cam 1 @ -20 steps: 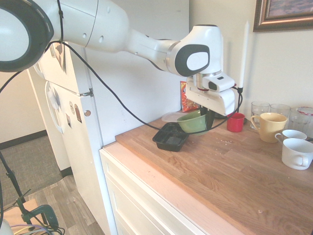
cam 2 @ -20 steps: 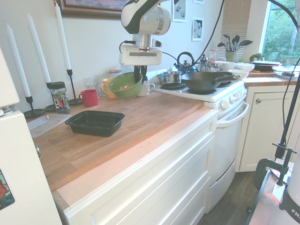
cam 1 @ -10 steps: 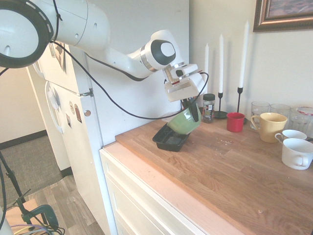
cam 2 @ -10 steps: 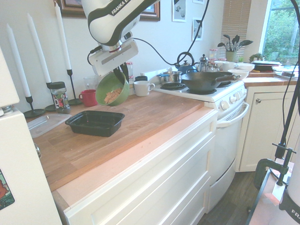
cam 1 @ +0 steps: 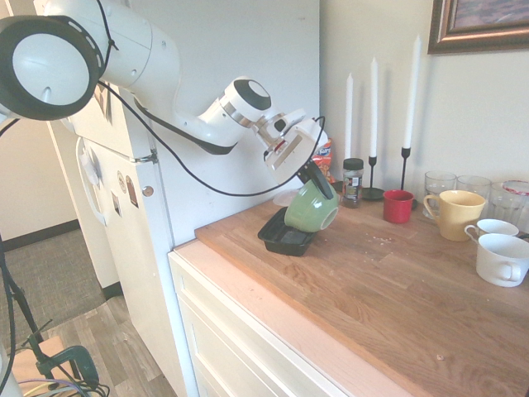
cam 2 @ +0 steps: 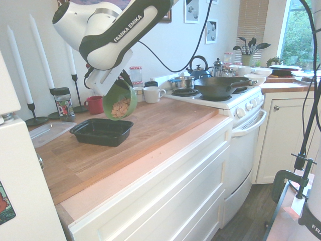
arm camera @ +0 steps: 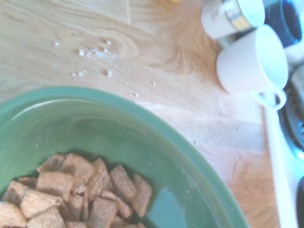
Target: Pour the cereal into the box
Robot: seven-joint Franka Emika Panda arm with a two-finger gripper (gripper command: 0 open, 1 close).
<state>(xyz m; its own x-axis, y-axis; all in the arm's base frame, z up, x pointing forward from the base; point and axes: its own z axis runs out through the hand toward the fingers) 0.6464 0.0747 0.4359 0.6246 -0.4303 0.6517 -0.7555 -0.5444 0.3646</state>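
From the fridge side I can't see inside the green bowl (cam 1: 312, 208) at all, just its underside, and it covers part of the black tray (cam 1: 283, 237) behind it. The snack bag (cam 1: 323, 154) is mostly tucked behind the gripper (cam 1: 317, 180), so no reading the print. In the wrist view the bowl runs off the bottom and left edges, so part of the cereal (arm camera: 76, 192) is cut off, and the white mugs (arm camera: 251, 59) up in the corner are blurry. The label on the spice jar (cam 2: 62, 104) is too small to read.
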